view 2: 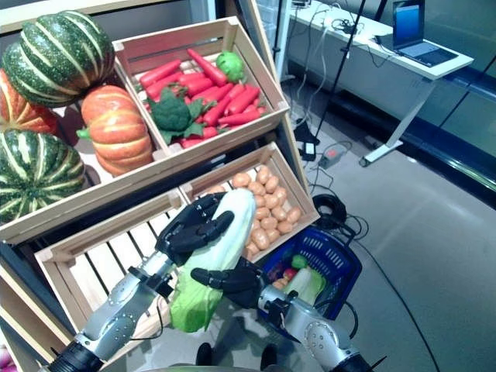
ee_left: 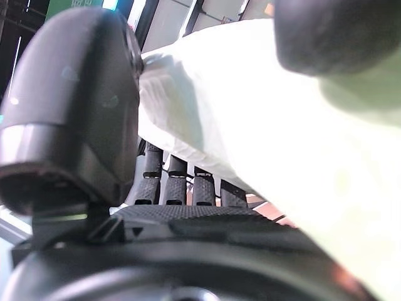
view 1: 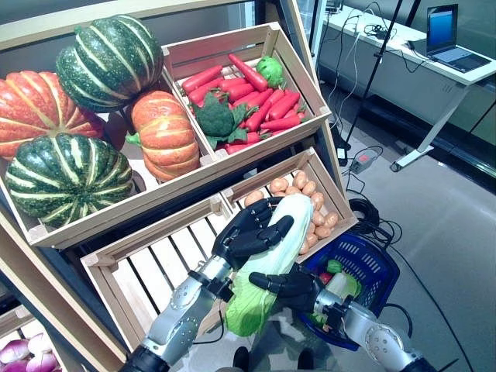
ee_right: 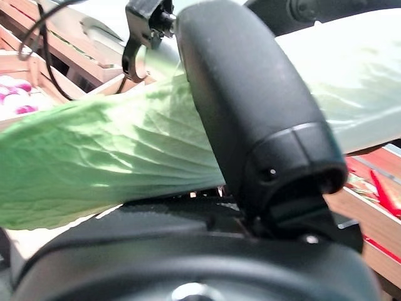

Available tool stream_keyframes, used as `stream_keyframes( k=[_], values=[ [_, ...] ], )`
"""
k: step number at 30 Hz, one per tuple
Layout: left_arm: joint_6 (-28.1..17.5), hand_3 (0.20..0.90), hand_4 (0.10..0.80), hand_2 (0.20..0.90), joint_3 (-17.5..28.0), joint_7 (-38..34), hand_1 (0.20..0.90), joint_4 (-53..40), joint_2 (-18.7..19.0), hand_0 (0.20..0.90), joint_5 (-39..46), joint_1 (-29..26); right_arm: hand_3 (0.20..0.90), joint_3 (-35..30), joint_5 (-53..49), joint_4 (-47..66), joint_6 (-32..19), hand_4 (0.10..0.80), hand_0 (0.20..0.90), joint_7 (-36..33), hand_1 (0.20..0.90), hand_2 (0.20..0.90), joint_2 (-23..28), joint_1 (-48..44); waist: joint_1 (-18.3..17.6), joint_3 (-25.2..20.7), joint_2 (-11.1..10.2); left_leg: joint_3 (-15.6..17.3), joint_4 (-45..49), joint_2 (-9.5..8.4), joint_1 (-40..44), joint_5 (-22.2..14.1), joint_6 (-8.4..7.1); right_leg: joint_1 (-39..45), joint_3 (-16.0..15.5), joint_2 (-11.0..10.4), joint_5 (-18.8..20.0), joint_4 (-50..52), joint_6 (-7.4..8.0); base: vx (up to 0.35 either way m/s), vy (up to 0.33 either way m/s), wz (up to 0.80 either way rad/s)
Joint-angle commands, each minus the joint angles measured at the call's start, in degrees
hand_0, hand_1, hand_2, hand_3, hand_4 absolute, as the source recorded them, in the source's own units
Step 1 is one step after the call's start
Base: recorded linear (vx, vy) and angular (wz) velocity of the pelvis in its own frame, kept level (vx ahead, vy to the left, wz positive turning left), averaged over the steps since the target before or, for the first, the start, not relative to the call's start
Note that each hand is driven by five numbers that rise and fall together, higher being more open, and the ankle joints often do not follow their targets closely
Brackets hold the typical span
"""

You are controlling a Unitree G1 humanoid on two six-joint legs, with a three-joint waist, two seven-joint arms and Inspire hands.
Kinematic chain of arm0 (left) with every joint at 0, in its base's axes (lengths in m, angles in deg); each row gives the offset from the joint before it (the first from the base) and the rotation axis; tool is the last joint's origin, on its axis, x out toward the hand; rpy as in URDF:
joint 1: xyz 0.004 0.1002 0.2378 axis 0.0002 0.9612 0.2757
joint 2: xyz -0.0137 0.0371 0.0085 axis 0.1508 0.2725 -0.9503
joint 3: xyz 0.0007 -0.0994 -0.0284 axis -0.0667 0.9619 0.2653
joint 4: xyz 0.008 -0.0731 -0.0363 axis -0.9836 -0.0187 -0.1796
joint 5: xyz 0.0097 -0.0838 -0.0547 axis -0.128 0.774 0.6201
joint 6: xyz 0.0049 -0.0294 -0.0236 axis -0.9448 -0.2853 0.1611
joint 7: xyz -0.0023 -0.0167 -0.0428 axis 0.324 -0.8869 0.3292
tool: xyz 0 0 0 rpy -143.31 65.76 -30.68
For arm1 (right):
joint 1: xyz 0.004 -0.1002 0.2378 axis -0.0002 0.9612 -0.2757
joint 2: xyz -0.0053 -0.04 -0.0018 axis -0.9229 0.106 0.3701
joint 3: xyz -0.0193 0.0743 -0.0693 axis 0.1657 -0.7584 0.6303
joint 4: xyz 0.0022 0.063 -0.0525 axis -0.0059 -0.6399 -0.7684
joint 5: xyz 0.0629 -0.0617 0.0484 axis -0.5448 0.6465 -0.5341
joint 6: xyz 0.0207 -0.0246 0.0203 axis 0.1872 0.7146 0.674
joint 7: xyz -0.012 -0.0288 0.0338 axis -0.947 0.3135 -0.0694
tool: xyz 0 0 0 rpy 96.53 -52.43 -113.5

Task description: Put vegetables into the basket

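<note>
**Cabbage held between both hands beside the basket**

A long pale cabbage (view 1: 267,260) is held at centre frame between two hands. The left hand (view 1: 249,231) is curled over its white stalk end, and the right hand (view 1: 291,285) is spread open against the leafy green end, probably because of its length. The blue basket (view 1: 370,263) is hung at lower right, already holding vegetables, so only a short carry seems needed.
</note>
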Motion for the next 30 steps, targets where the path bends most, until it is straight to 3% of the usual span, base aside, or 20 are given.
stream_keyframes(
  k=[1, 15, 20, 23, 29, 30],
  values=[
    [-6.08, 0.300, 0.400, 0.300, -2.38, 7.48, 0.300, -8.85, -5.01, 0.300, 4.40, -7.39, 0.300, 2.44, -1.41, -1.16, 0.93, 0.400, 0.300, 1.11, 0.300, 0.300, -1.31, -3.00, 1.12, -4.74, -1.65, -1.18, 0.06, -0.55, -0.44, -1.97, 0.25, 1.53, -1.23, -3.93, 2.62, 0.08, 1.33, 0.000, 0.000, 0.00],
    [-7.23, 0.300, 0.400, 0.300, -0.83, 7.70, 0.300, -9.82, -3.58, 0.300, 0.89, -7.56, 0.300, 1.14, -2.56, -1.56, 1.28, 0.400, 0.300, -1.13, 0.300, 0.300, -1.11, -1.94, 0.93, -5.15, -1.40, -1.41, 0.06, -0.55, -0.39, -1.85, 0.30, 1.58, -0.90, -4.07, 2.78, 0.08, 1.46, 0.000, 0.000, 0.00],
    [-7.10, 0.300, 0.400, 0.300, -0.48, 7.51, 0.300, -10.36, -2.27, 0.300, -4.00, -8.13, 0.300, 0.64, -2.54, -1.80, 0.70, 0.400, 0.300, -1.31, 0.300, 0.300, -0.85, -1.74, 0.93, -4.98, -1.28, -1.52, 0.06, -0.57, -0.37, -1.75, 0.28, 1.68, -0.90, -4.11, 2.82, 0.08, 1.49, 0.000, 0.000, 0.00],
    [-6.46, 0.300, 0.400, 0.300, 0.03, 6.72, 0.300, -10.93, -0.21, 0.300, -9.75, -8.54, 0.300, 0.11, -3.03, -1.52, 0.55, 0.400, 0.300, -2.25, 0.300, 0.300, -0.19, -1.61, 0.92, -5.06, -1.14, -1.56, 0.06, -0.58, -0.31, -1.77, 0.21, 1.76, -0.94, -4.16, 2.77, 0.08, 1.59, 0.000, 0.000, 0.00],
    [-5.54, 0.300, 0.400, 0.300, 2.75, 7.93, 0.300, -12.19, 8.16, 0.300, -22.36, -9.58, 0.300, -1.85, -1.24, -1.63, 0.79, 0.400, 0.300, -3.52, 0.300, 0.300, 2.44, -0.75, 0.97, -5.07, -0.66, -1.38, 0.06, -0.51, -0.33, -1.52, -0.01, 1.83, -1.16, -4.39, 2.81, 0.08, 1.80, 0.000, 0.000, 0.00],
    [-5.31, 0.408, 0.472, 0.408, 3.09, 7.97, 0.408, -12.28, 9.45, 0.408, -23.59, -9.77, 0.300, -2.14, -0.46, -1.67, 0.90, 0.400, 0.300, -3.93, 0.300, 0.300, 2.99, -0.65, 0.96, -5.07, -0.58, -1.37, 0.06, -0.50, -0.33, -1.49, -0.03, 1.86, -1.14, -4.39, 2.83, 0.08, 1.82, 0.000, 0.000, 0.00]
  ],
)
